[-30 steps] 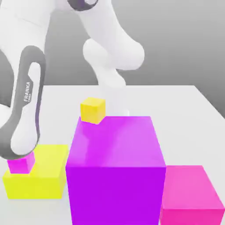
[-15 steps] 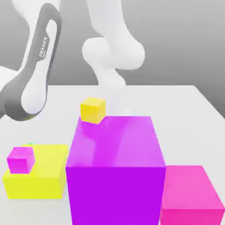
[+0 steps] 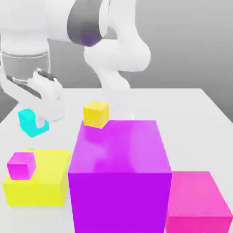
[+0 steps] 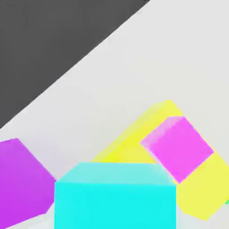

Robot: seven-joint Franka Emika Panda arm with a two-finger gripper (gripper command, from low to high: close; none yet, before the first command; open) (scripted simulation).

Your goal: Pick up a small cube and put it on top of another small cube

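My gripper is shut on the small cyan cube, holding it in the air at the exterior view's left, above and behind the yellow block. A small magenta cube rests on that block's near left corner, lower than the held cube. In the hand view the cyan cube sits close up, with the magenta cube on the yellow block beyond it. A small yellow cube stands on top of the big purple cube.
The big purple cube is the tallest thing on the white table and stands right beside the yellow block. A pink block sits at its other side, near the front. The arm's white links rise behind the small yellow cube.
The arm has swung up and back from in front of the yellow block. The hand now hangs above it with the cyan cube lifted clear; the magenta cube stays put.
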